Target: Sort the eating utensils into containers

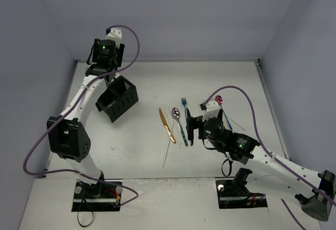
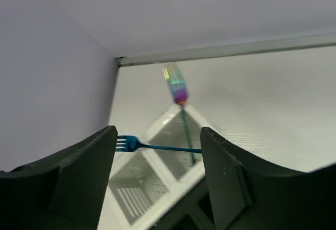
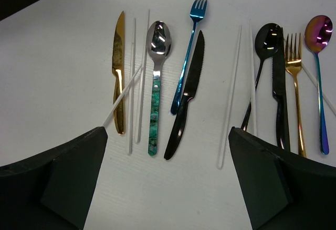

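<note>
Cutlery in a loose row on a white table [image 1: 136, 151], heads toward the back wall [image 1: 184, 14]. The right wrist view gives the count:

- one gold knife [image 3: 119, 72]
- one silver spoon with a green marbled handle [image 3: 156, 83]
- one blue fork [image 3: 189, 56]
- one serrated black knife [image 3: 186, 104], touching the blue fork's handle
- one black spoon [image 3: 262, 46]
- a second black knife [image 3: 280, 98]
- one gold fork [image 3: 295, 83]
- one iridescent spoon [image 3: 320, 35]
- at least five thin white sticks [image 3: 231, 93] lying among them (material not discernible)

The right gripper [image 3: 167, 133] hovers over the row's middle, fingers spread wide and holding nothing.

The mesh bin cluster [image 1: 118, 100] sits tilted at the left gripper [image 2: 157, 130], far left and well apart from the row. Two utensils stand in its white bins: a second blue fork [image 2: 157, 147] and a blurred rainbow-headed piece [image 2: 176, 85]. The left fingers are wide apart above the cluster.

Bare tabletop separates the cluster from the row and runs along the near edge. Pale grey walls close off the far, left and right sides.
</note>
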